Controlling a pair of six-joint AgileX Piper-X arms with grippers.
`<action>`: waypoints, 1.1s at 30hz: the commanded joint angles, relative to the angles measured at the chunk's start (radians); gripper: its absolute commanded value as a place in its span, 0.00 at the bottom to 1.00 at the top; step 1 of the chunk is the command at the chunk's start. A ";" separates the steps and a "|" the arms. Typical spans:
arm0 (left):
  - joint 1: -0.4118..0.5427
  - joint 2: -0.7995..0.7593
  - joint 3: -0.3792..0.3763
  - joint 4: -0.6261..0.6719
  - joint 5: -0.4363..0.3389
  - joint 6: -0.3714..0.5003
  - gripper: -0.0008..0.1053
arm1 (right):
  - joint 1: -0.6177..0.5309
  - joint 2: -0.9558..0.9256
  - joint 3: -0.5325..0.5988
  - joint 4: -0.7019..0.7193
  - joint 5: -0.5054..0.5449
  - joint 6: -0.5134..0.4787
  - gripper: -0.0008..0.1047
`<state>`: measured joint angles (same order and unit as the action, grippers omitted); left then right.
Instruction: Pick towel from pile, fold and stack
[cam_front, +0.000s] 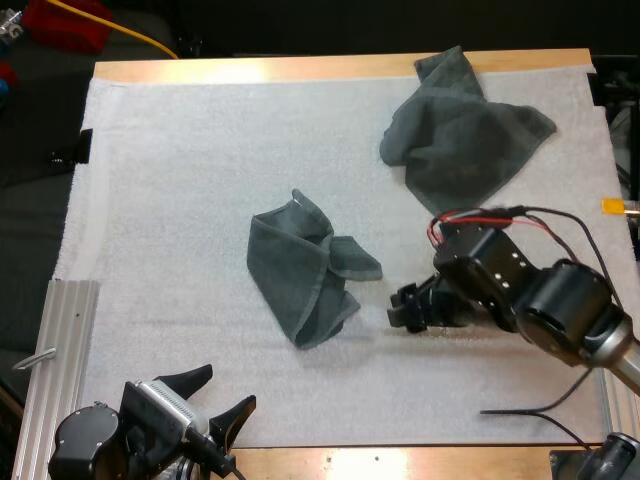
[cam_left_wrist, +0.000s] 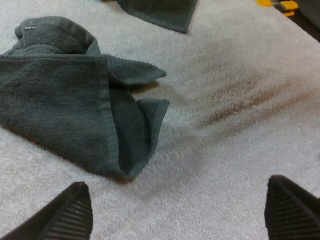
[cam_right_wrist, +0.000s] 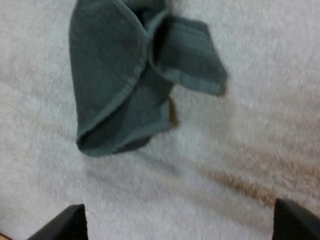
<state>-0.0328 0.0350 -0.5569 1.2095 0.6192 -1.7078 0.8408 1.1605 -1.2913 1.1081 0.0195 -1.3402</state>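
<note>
The left gripper (cam_front: 213, 397) hung at the near edge of the table, its two black fingers spread wide apart and holding nothing, clear of any cloth. The right gripper (cam_front: 405, 308) sat well above the mat just right of the middle towel. Its fingers also stood apart and were empty, near the towel's loose flap but not touching it.

Under them lay a white fibrous mat (cam_front: 180, 200) on a wooden table (cam_front: 300, 68), and a ribbed aluminium rail (cam_front: 60, 370) ran along the mat's left side. In the left wrist view a faint brownish streak (cam_left_wrist: 250, 102) marked the mat beside the towel.

The crumpled dark grey-green towel (cam_front: 305, 270) lay at the middle of the mat, folded roughly over itself, between the two grippers. A second dark grey-green towel (cam_front: 455, 140) lay rumpled at the far right corner, well apart from the first. Nothing stood between either gripper and the middle towel.
</note>
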 joint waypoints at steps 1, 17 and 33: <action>-0.002 0.002 0.000 -0.003 0.014 0.004 0.66 | 0.002 -0.014 0.017 -0.017 -0.008 0.022 0.68; -0.002 0.002 0.000 -0.003 0.029 0.004 0.66 | 0.002 -0.029 0.296 -0.350 -0.145 0.326 0.68; -0.002 0.002 0.000 -0.003 0.050 0.004 0.66 | 0.002 0.136 0.380 -0.649 -0.189 0.564 0.68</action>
<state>-0.0328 0.0350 -0.5569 1.2095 0.6591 -1.7078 0.8408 1.2942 -0.9124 0.4655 -0.1582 -0.7862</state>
